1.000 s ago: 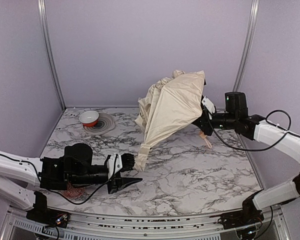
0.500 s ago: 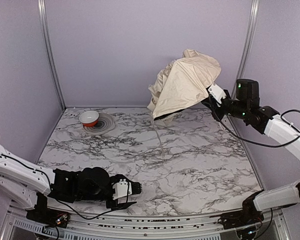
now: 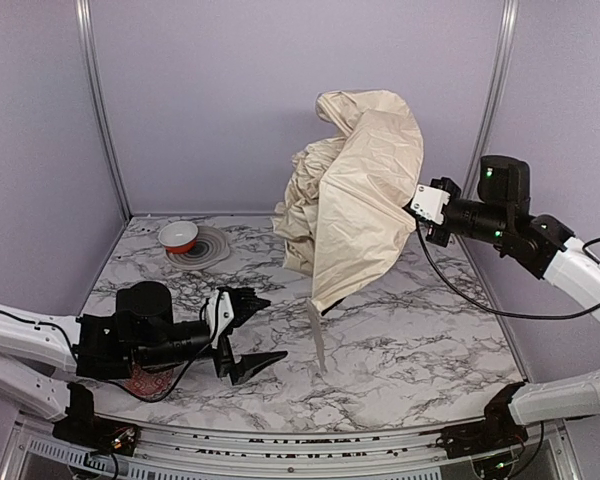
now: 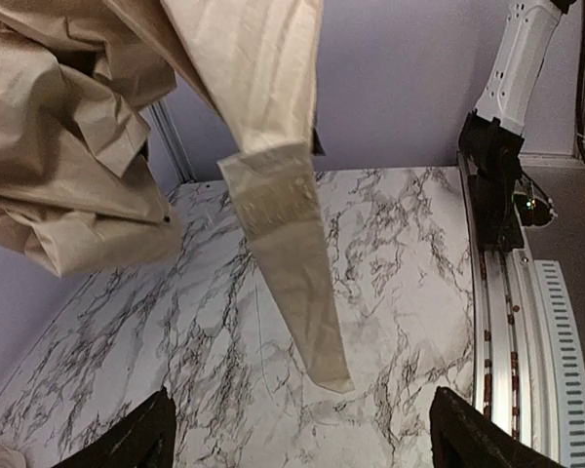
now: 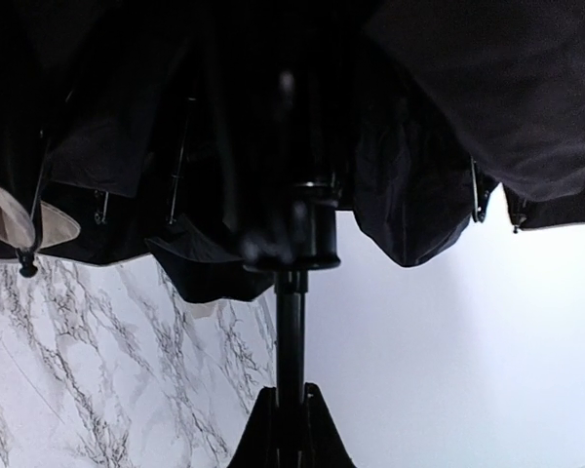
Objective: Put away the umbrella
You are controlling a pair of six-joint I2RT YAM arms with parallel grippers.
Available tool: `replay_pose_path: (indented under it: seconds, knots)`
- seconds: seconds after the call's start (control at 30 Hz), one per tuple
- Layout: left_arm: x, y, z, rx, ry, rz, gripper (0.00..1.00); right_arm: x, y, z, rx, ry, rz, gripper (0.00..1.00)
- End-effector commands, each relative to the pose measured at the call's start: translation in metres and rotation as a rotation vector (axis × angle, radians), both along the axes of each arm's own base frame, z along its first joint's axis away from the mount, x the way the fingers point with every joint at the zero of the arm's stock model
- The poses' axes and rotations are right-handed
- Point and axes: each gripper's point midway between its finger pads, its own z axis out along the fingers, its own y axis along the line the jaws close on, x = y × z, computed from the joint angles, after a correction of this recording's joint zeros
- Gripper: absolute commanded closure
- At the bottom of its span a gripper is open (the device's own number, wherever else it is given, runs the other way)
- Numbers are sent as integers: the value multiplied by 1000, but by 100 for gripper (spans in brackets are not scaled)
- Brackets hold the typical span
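1. Top view: the umbrella (image 3: 365, 190) is hanging in the air over the back right of the marble table (image 3: 410, 330), half collapsed, with cream fabric bunching to the left and drooping down.
   - The right gripper (image 3: 420, 212) is reaching in from the right at the canopy's edge; its fingers are hidden behind the fabric here.
   - A long cream tab (image 3: 317, 335) is dangling from the lower hem toward the table; I cannot tell whether it is touching.
   - The left gripper (image 3: 265, 330) is sitting low at front left with its jaws spread wide and nothing between them, apart from the umbrella.
   - A red-and-white bowl (image 3: 178, 236) is resting on a ribbed grey disc (image 3: 212, 248) at back left.
   - A red patterned thing (image 3: 145, 382) is peeking out under the left arm.
2. Left wrist view: both black fingers (image 4: 141, 439) are standing far apart at the bottom corners, with bare table (image 4: 400, 273) between them. The umbrella (image 4: 68, 146) is filling the upper left, and the tab (image 4: 288, 263) is hanging down the middle.
3. Right wrist view: the right gripper (image 5: 290, 419) is pinching the thin black shaft (image 5: 290, 322) tight. The canopy's dark underside (image 5: 439, 117) is spreading overhead, ribs showing, with the table (image 5: 107, 370) at lower left.
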Motion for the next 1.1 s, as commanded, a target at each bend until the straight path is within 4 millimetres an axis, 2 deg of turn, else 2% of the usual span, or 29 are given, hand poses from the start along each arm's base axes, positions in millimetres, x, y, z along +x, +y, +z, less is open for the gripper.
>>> replay_pose_path:
  seconds: [0.0,0.07,0.2,0.27,0.3,0.37,0.4,0.5,0.63,0.67,0.7,0.83,0.93,1.07]
  knots:
    - [-12,-28,45,-144,6,-121,11,-19,20,50,51,-108,112,100]
    - [-15,-37,45,-147,22,-157,12,-22,27,56,63,-107,137,100]
    - [-26,-50,57,-204,45,-240,13,-26,36,60,58,-109,163,100]
    - [-35,-58,53,-200,77,-298,14,-26,37,60,51,-111,162,100]
    - [-36,-61,46,-186,95,-307,14,-27,37,61,51,-114,164,100]
    - [-31,-69,51,-197,92,-296,17,-28,38,60,51,-113,168,100]
    - [-29,-70,50,-199,84,-288,22,-28,38,60,53,-115,169,100]
    - [-29,-73,52,-202,69,-303,47,-28,38,60,51,-114,170,100]
    - [-33,-72,48,-193,81,-335,96,-26,36,62,72,-113,152,100]
    - [-33,-69,42,-183,90,-326,100,-25,36,65,87,-110,145,100]
    - [-30,-67,39,-180,93,-310,100,-25,35,69,104,-106,140,100]
    - [-16,-50,5,-107,83,-201,100,-33,39,81,155,-72,178,100]
    - [9,-31,-22,-15,31,-63,100,-46,41,87,195,-23,223,100]
    - [44,-3,-45,91,-67,96,100,-63,44,73,163,2,239,100]
